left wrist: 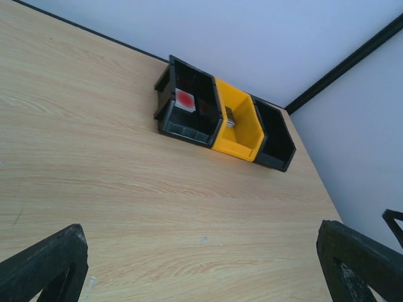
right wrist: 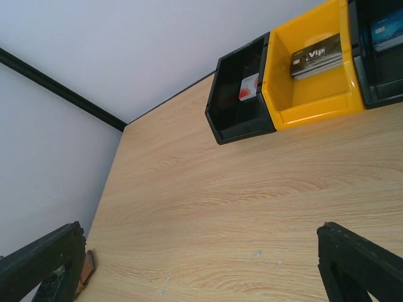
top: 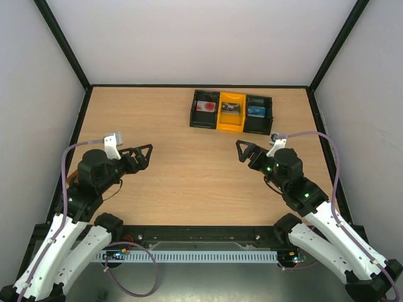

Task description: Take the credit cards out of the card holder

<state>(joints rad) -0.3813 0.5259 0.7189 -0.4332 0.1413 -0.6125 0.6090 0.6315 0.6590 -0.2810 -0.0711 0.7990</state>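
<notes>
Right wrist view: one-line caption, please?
Open right gripper faces black-and-yellow plastic tray holding three printed cards on wooden table.

A light wood-grain worktop [top: 176,170] is enclosed on three sides by plain white walls [top: 201,38]. Black frame bars [top: 63,43] are seen rising from the worktop's far corners, and its far edge is lined by a black strip [top: 145,86].

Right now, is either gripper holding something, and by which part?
Nothing is held. The left gripper and the right gripper both stand open and empty.
</notes>
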